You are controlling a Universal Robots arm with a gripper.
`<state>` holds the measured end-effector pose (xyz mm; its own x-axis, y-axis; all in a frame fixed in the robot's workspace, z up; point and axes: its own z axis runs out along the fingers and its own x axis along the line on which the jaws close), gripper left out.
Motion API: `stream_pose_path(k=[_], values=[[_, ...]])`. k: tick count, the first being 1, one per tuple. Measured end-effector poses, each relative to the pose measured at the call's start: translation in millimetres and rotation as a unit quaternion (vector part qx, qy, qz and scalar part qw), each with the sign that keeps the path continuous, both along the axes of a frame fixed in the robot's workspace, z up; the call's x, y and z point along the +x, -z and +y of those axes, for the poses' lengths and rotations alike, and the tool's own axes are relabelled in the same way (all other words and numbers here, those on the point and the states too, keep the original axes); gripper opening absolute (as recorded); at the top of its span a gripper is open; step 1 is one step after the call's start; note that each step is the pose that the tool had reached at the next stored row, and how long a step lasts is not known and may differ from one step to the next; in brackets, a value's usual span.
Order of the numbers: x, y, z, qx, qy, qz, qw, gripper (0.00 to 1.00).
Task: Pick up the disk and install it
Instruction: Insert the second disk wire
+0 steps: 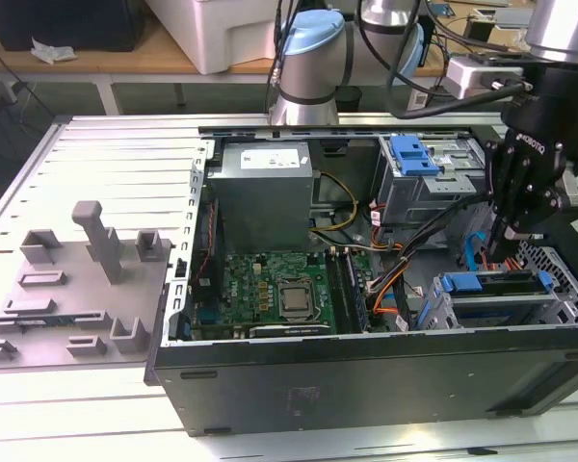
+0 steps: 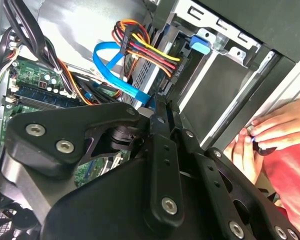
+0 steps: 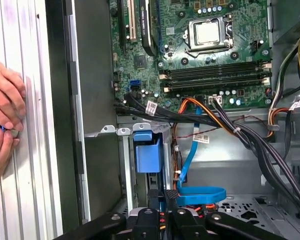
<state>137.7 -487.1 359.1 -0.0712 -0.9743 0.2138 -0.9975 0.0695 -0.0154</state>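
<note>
Exterior view: we are hovering the gripper above the disk seated in its cage; fingers nearly closed, most likely holding something.

Blue-framed disk sits on edge in the drive cage

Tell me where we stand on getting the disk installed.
Done: the gripper is low inside the open computer case, beside the drive cage with the blue latch. In hand: the gripper does not hold the disk; it hangs over a blue cable. Left: no seated disk can be confirmed. A person's hands rest outside the case.
</note>
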Motion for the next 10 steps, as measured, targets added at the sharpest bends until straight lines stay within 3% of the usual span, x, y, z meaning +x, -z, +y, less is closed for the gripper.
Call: stream_pose_path(k=[3,8,10], values=[[4.8,0.0,-0.5,0.0009,-0.001,0.0033,1.0,0.16],[6.6,0.0,-5.3,0.016,-0.003,0.0041,0.9999,0.16],[6.8,0.0,-8.5,0.0181,-0.004,0.0042,0.9998,0.16]])
